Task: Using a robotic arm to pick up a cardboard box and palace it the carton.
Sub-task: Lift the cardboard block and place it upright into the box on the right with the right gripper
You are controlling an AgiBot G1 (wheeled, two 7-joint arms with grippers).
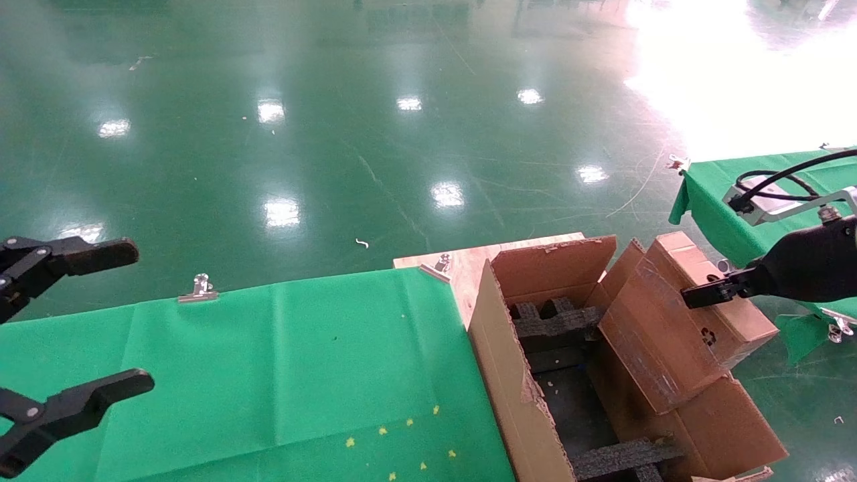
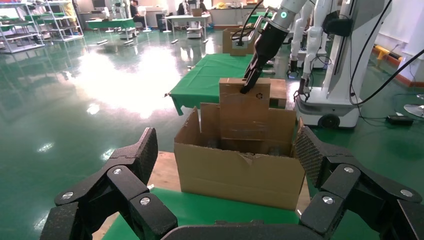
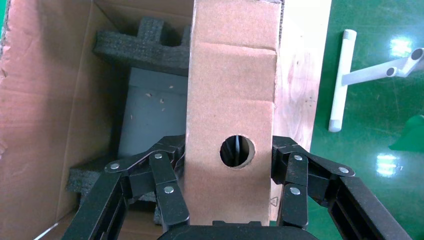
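Closest to you, your left gripper [image 1: 63, 321] hangs over the near left end of the green table [image 1: 268, 375], its two black fingers spread wide with nothing between them. In the left wrist view the same gripper [image 2: 225, 165] is open and faces the carton.

Next, to your right, the carton [image 1: 509, 375] stands on a wooden board [image 1: 469, 258] at the end of the table. Its flaps stick up, and black foam [image 1: 556, 321] lies inside it.

Your right gripper [image 3: 227, 170] pinches the box [image 3: 232, 115] from both sides, one finger [image 3: 167, 185] pressed on each side. In the head view the box [image 1: 676, 321] hangs tilted above the right part of the carton, with its low end dipping in past the flaps. A round hole [image 3: 237, 151] shows in the box face between the fingers.

Farther right, a second green table [image 1: 730, 201] stands apart. Beyond it all you see the shiny green floor [image 1: 335, 134].
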